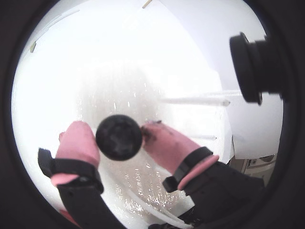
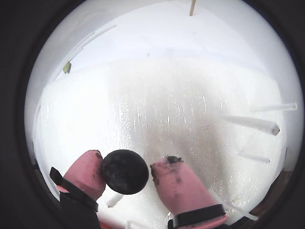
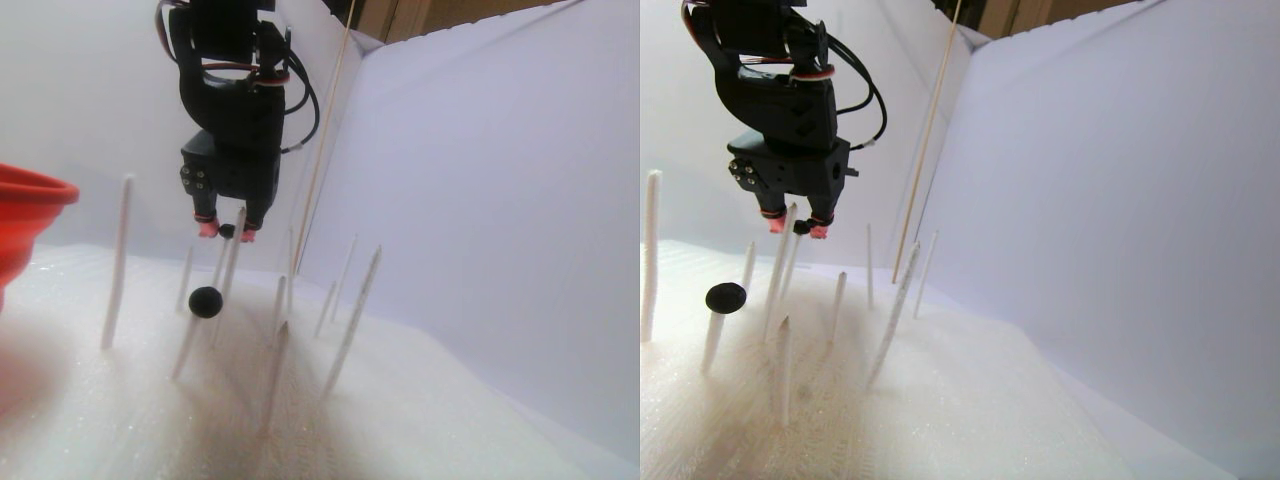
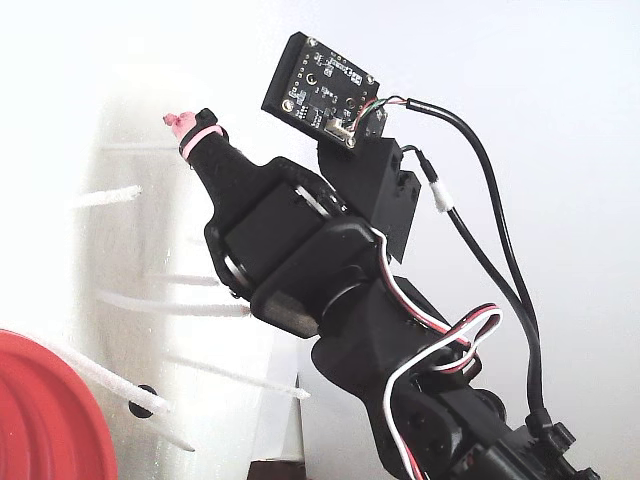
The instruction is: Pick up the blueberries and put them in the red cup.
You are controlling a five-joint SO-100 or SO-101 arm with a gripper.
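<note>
blueberries [image 1: 119, 137] matte near-black. hand [image 1: 120, 143] black with pink tips, the right tip smudged dark in both wrist views. red cup [image 4: 45, 415] bright red, concentric ridged rings. desk [image 2: 181, 114] white, glittery speckle. sticks [image 3: 117, 262] white. arm cables [image 4: 440, 350] red, white, black.

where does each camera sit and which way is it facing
Both wrist views: ride by the gripper, looking down past its pink fingertips at a held blueberry over white foam.
Stereo pair view: low on the foam, looking along it at the hanging gripper, white sticks and red cup.
Fixed view: beside the arm, seeing it side-on.
All but the fixed view show the held blueberry.
</note>
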